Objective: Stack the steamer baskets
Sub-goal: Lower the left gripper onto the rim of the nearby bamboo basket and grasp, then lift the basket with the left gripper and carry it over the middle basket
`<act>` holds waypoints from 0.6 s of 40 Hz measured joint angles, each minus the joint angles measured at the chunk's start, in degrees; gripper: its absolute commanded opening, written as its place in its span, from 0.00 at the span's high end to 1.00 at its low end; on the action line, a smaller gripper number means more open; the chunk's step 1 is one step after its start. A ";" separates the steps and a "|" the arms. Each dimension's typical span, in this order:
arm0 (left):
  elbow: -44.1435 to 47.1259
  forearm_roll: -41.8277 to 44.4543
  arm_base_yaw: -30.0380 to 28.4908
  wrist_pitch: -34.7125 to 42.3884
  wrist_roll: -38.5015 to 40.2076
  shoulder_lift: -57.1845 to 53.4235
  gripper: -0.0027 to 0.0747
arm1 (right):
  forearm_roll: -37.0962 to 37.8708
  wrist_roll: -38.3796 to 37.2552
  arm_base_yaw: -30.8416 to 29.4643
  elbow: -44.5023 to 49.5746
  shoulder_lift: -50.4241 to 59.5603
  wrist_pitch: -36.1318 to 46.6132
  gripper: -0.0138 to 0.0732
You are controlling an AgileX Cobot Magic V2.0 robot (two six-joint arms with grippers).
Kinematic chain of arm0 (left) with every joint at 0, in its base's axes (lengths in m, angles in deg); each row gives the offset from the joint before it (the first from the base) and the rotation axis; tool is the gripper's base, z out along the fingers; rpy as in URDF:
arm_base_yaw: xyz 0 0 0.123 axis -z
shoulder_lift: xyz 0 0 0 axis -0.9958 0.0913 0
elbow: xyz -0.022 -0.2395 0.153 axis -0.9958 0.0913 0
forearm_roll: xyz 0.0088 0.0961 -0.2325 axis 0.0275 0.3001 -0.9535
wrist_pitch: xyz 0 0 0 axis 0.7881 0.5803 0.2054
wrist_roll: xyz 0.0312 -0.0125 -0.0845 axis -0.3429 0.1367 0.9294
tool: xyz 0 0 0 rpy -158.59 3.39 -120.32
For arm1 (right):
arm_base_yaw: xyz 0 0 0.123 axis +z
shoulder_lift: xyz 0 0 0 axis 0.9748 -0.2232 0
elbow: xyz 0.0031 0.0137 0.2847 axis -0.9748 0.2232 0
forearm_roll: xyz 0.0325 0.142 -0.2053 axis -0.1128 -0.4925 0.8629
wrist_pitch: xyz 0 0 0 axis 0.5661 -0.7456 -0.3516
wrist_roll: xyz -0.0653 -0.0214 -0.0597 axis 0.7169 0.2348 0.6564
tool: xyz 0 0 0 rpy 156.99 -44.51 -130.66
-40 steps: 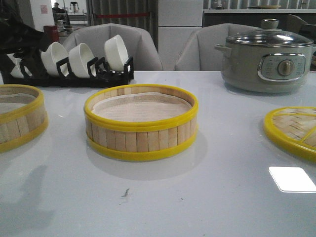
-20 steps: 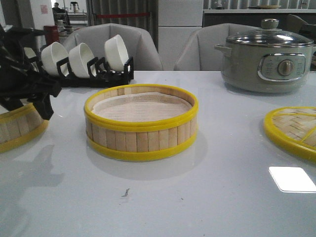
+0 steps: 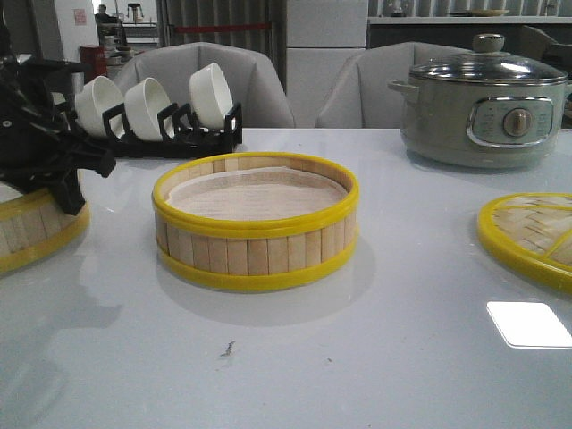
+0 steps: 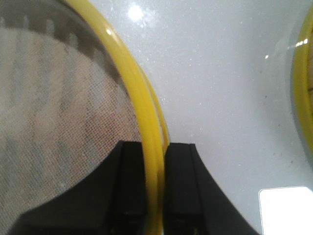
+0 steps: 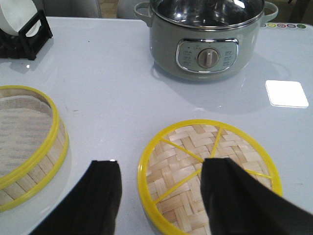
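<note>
**Left hand set on the side basket's rim, lift comes next**

Take the middle steamer basket (image 3: pixel 256 222) as your landmark: it sits on the bench (image 3: pixel 375 357) well back from the front edge, open and whitish-lined, with nothing on top of it.

Nearest to you in the right wrist view, your right hand (image 5: pixel 159 193) hangs above the bench with its fingers (image 5: pixel 100 196) wide apart and holding nothing. It hovers over the near rim of the woven lid (image 5: pixel 210 176), which lies flat to the right of the middle basket and well apart from it.

To the left of the middle basket, the second steamer basket (image 3: pixel 27 228) lies at the frame edge. Your left hand (image 4: pixel 155 186) straddles its yellow rim: one finger (image 4: pixel 129 186) inside over the liner, the other outside, the gap narrow. Both fingers look close against the rim, but I cannot tell whether they are truly clamped.

My reading: you are at the grasp step of the first stack. Next, confirm the pinch is firm, lift the basket straight up until its base clears the middle basket's top band, carry it rightward, centre it rim over rim, then lower it level.

Behind the middle basket stands a bowl rack (image 3: pixel 170 116); far right of it, the electric pot (image 3: pixel 483 103).
</note>
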 measured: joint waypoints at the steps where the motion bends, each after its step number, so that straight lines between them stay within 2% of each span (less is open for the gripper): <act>1: -0.93 -0.23 0.12 -0.75 0.13 0.00 0.85 | 0.00 0.00 0.00 0.00 0.00 0.00 0.29; 11: -13.39 -1.20 4.01 -7.79 0.78 -0.46 0.85 | 0.00 0.00 0.00 0.00 0.00 0.00 0.29; 24: -27.97 -1.65 19.08 -12.22 0.78 -0.46 0.85 | 0.00 0.00 0.00 0.00 0.00 0.00 0.29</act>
